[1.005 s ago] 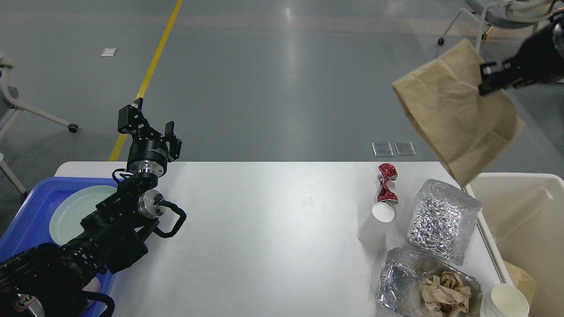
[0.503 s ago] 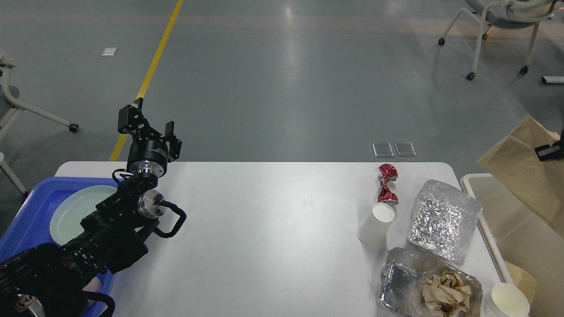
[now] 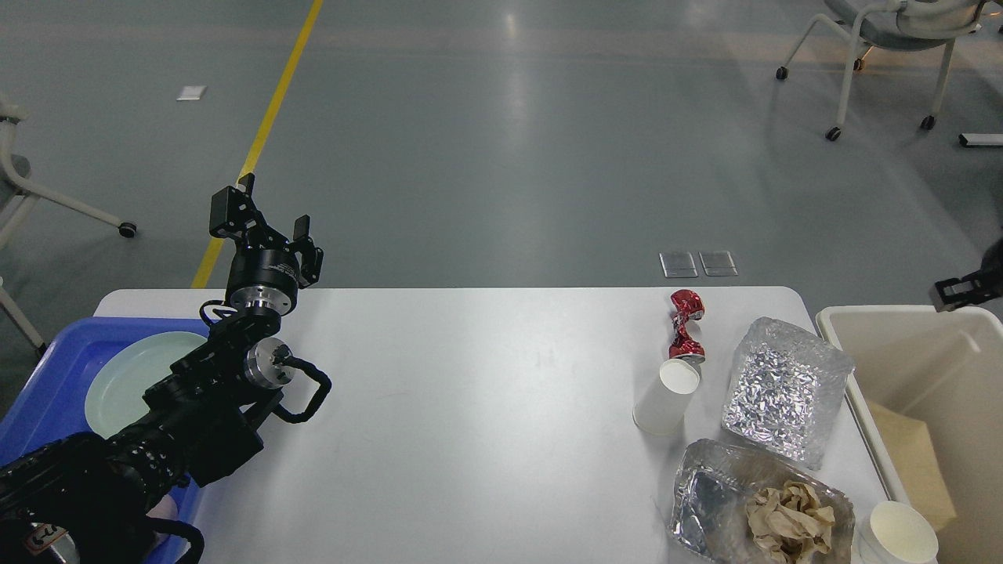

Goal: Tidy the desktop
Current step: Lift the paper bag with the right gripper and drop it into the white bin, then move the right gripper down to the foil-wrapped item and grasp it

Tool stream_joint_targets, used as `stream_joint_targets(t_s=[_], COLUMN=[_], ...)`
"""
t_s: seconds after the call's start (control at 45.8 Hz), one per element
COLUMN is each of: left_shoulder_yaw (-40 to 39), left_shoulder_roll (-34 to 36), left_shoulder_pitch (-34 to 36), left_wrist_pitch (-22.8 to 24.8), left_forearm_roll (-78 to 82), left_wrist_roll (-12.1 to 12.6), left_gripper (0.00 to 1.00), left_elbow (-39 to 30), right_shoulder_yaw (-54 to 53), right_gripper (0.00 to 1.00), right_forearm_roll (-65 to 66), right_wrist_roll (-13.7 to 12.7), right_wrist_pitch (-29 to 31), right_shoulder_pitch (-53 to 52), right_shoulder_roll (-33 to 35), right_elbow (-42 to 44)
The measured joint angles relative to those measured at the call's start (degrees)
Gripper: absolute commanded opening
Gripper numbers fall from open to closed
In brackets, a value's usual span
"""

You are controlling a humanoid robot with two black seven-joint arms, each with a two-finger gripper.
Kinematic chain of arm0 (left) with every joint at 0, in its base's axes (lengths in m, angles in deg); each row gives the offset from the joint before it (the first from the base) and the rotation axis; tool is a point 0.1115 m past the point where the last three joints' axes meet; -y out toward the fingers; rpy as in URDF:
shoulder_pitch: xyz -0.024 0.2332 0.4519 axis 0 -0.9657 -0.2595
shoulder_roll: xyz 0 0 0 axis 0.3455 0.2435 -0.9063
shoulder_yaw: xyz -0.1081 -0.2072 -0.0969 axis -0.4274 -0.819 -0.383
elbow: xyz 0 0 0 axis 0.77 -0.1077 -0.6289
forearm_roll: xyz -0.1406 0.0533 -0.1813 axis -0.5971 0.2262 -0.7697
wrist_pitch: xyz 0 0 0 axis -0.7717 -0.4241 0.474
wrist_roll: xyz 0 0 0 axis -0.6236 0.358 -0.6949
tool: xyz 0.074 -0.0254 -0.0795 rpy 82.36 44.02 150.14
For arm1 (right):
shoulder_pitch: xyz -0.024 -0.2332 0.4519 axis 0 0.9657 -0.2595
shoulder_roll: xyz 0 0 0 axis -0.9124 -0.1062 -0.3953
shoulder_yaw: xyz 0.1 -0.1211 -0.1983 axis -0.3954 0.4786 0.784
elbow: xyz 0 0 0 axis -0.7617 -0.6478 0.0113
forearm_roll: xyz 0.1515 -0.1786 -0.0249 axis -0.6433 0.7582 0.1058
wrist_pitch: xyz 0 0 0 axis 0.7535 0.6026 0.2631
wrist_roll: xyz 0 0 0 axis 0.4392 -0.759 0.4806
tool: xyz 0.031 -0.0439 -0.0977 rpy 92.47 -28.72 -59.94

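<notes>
Surface: the large white rectangular desktop (image 3: 470, 407) with rounded corners fills the lower middle of the frame, from the blue tray at left to the beige bin at right.
Bin: a beige rectangular plastic bin (image 3: 901, 325) stands just beside the surface's right edge, at the lower right of the frame; a flat brown paper bag (image 3: 913, 462) lies inside it against the near wall.
Tray: a blue plastic tray (image 3: 47, 384) sits at the lower left and holds a pale green round plate (image 3: 129, 376), partly hidden by the left arm.
Left hand (image 3: 270, 210): raised above the far left corner of the surface, its two black fingers apart and nothing between them.
Foil items: a crumpled silver foil container (image 3: 783, 392) lies at the right side of the surface; nearer the bottom edge, a silver foil tray (image 3: 705, 493) holds a wad of crumpled brown paper (image 3: 787, 521).
Cups: a white paper cup (image 3: 666, 395) stands upside down just left of the foil container; another white paper cup (image 3: 901, 533) stands at the bottom right corner.
Can: a crushed red metal can (image 3: 686, 325) lies just beyond the upside-down cup.
Right hand (image 3: 964, 288): only a small dark part shows at the right edge of the frame, above the bin; I cannot tell how far open it is.
</notes>
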Motion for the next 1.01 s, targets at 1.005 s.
stream_joint_targets(t_s=[1.005], left_shoulder_yaw=[0.0], left_shoulder_roll=[0.0], left_shoulder_pitch=[0.0], left_wrist_pitch=[0.0], left_forearm_roll=[0.0], left_wrist_roll=[0.0], left_gripper=[1.0], left_elbow=[0.04], right_shoulder_yaw=[-26.98], right_gripper=[0.99], right_forearm_roll=[-27.68], right_wrist_roll=[0.07], right_wrist_pitch=[31.89], right_shoulder_pitch=[-62.22], right_shoulder_roll=[-6.13], right_elbow=[-56.84])
